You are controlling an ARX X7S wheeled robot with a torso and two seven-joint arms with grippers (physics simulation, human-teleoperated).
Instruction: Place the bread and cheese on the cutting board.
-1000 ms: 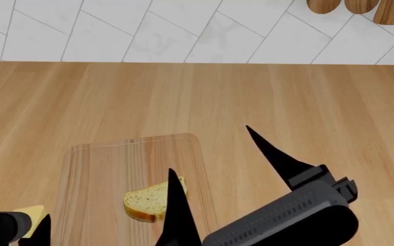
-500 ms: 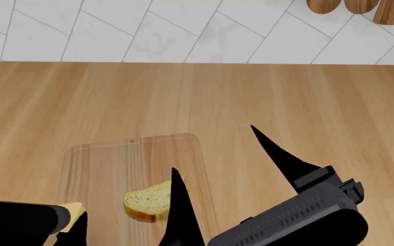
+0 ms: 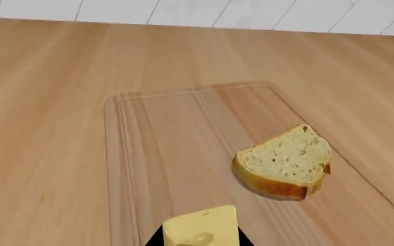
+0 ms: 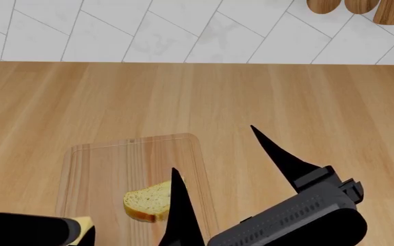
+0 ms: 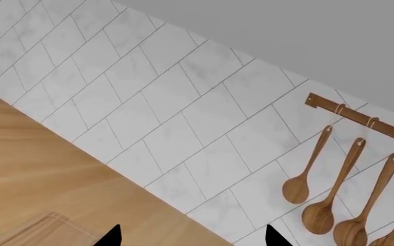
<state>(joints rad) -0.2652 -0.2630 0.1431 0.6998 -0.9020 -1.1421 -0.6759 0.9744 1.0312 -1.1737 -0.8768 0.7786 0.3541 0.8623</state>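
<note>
The bread [image 4: 147, 201] lies flat on the cutting board [image 4: 111, 169], toward the board's right edge and in its near half as the head view shows it. In the left wrist view the slice [image 3: 284, 163] shows a pale crumb face up and a golden crust along its lower rim, resting just short of the groove that runs near the board's [image 3: 176, 133] edge.

The left pincer [image 3: 198, 242] is closed around the cheese [image 3: 200, 233], a smooth pale-yellow chunk held between the two dark fingertips [image 3: 154, 240]. The chunk hangs over the near part of the board, well to the left of the bread and apart from it; whether it touches the wood cannot be told. In the head view only a corner of the cheese [image 4: 84, 224] peeks out beside the dark left arm, at the board's near left side.

The right pincer [image 4: 214, 179] is spread wide and holds nothing: one black finger [image 4: 180, 210] stands over the board just right of the bread, the other [image 4: 276, 154] over bare desk [image 4: 307, 102] beyond the board's right edge. The right wrist view faces the tiled wall [image 5: 149, 102], where wooden spoons [image 5: 320, 189] hang from a rail [image 5: 351, 115], with only the two fingertips [image 5: 111, 237] in view
</note>
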